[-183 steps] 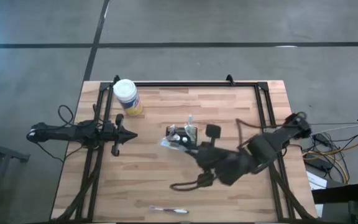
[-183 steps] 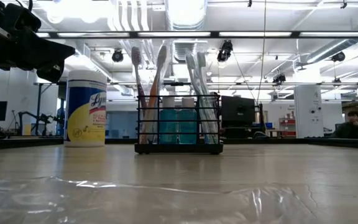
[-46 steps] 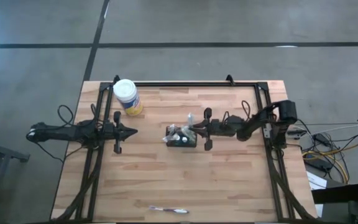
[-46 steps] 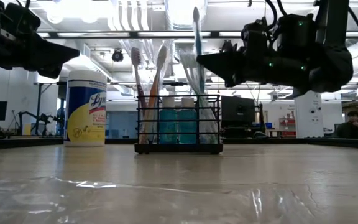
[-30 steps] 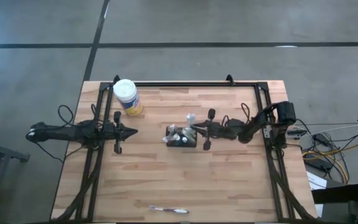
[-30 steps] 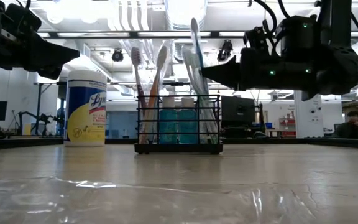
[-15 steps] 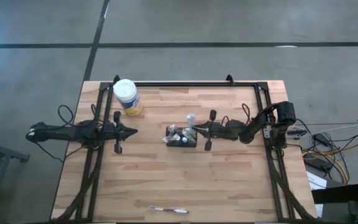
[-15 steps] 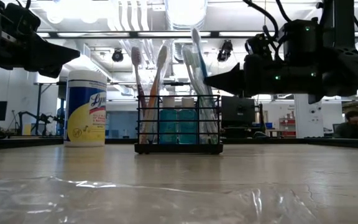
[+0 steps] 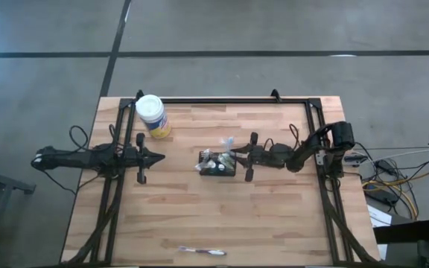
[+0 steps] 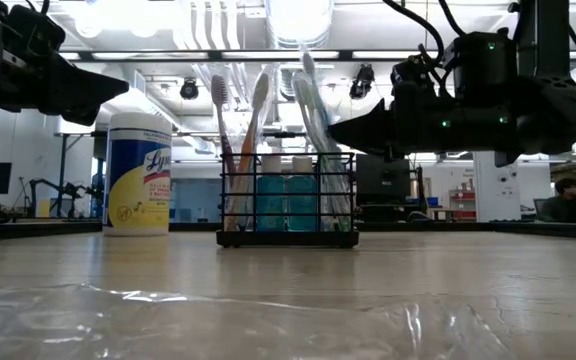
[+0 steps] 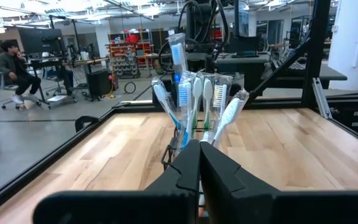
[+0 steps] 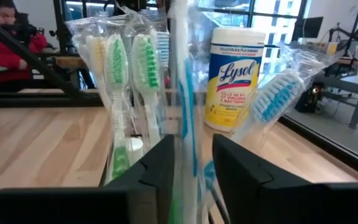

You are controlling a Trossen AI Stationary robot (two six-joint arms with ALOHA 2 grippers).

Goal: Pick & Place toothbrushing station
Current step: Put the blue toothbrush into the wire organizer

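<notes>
- The toothbrushing station [image 9: 217,164] stood near the middle of the table [image 9: 199,223], well apart from the yellow tub [image 9: 153,117].
- The right gripper [image 9: 237,157] was just beside the station, its fingers either side of a wrapped toothbrush [image 12: 182,93] that stood in it.
- The left gripper [image 9: 157,157] waited on the station's other side, fingers pressed together.
- Six seconds before, the right gripper was higher above the table; it had since lined up beside the station.

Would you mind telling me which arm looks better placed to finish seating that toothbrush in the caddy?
Right. The right pincer is at the caddy, its fingers either side of a wrapped toothbrush standing in it. The left pincer sits shut, well clear toward the table's left edge.
</notes>
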